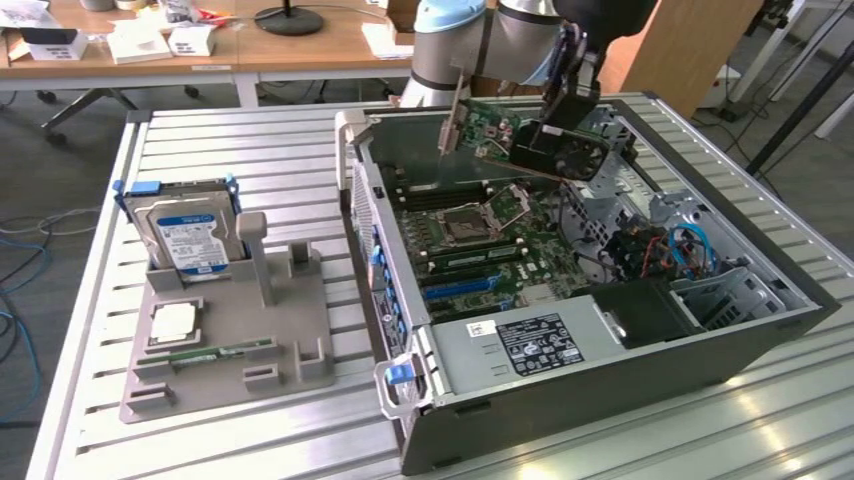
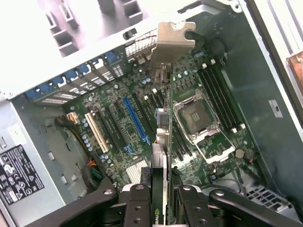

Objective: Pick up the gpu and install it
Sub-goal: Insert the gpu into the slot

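My gripper (image 1: 561,118) is shut on the gpu (image 1: 514,135), a flat dark green card with a black fan and a silver bracket at one end. The card hangs tilted in the air above the open computer case (image 1: 747,340), over the motherboard (image 1: 487,245). In the wrist view the gpu (image 2: 164,142) is seen edge-on, clamped between the black fingers (image 2: 137,203) of my gripper (image 2: 162,204), with its bracket pointing toward the case's rear wall. It hovers between the blue slot (image 2: 135,120) and the processor socket (image 2: 196,116), apart from the board.
A grey fixture tray (image 1: 274,330) on the exterior view's left holds a hard drive (image 1: 187,235), a processor chip (image 1: 174,322) and a memory stick (image 1: 214,352). Inside the case sit a power supply (image 1: 527,345) and cables (image 1: 674,250). The slatted metal table (image 1: 214,140) carries everything.
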Motion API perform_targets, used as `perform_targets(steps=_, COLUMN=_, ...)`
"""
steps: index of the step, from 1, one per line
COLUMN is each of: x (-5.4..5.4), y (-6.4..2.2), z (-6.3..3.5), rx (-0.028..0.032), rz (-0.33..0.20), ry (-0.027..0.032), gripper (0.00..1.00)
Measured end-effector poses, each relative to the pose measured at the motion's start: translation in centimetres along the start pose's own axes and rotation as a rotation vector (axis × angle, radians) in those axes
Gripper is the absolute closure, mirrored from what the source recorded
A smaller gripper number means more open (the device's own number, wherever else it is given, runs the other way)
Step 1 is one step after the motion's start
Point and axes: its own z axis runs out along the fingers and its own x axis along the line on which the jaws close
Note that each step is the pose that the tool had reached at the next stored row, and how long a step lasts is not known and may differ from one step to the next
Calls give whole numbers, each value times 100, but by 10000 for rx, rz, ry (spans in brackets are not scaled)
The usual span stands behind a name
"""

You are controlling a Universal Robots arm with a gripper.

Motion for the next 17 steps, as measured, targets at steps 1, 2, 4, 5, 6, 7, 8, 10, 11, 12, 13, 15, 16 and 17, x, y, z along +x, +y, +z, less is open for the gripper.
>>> perform_targets(steps=1, x=0, y=0, z=2, rx=-8, rz=-164, ry=7, gripper=74)
perform_targets(steps=2, x=0, y=-1, z=5, rx=-15, rz=-327, ry=15, gripper=74)
perform_targets(steps=4, x=-1, y=-2, z=8, rx=-30, rz=-666, ry=31, gripper=74)
perform_targets(steps=5, x=-1, y=-3, z=10, rx=-38, rz=-826, ry=39, gripper=74)
perform_targets(steps=6, x=-1, y=-3, z=12, rx=-45, rz=-985, ry=46, gripper=74)
perform_targets(steps=7, x=-1, y=-3, z=14, rx=-52, rz=-1144, ry=53, gripper=74)
perform_targets(steps=8, x=-1, y=-4, z=16, rx=-60, rz=-1303, ry=61, gripper=74)
perform_targets(steps=10, x=-1, y=-5, z=19, rx=-74, rz=-1619, ry=76, gripper=74)
perform_targets(steps=11, x=-1, y=-5, z=21, rx=-82, rz=-1787, ry=84, gripper=74)
perform_targets(steps=12, x=-1, y=-5, z=22, rx=-89, rz=-1947, ry=91, gripper=74)
perform_targets(steps=13, x=-1, y=-6, z=24, rx=-96, rz=-2107, ry=98, gripper=74)
perform_targets(steps=15, x=-1, y=-6, z=28, rx=-111, rz=-2430, ry=112, gripper=74)
perform_targets(steps=16, x=-1, y=-7, z=30, rx=-119, rz=-2600, ry=121, gripper=74)
perform_targets(steps=17, x=-1, y=-7, z=32, rx=-126, rz=-2757, ry=128, gripper=74)
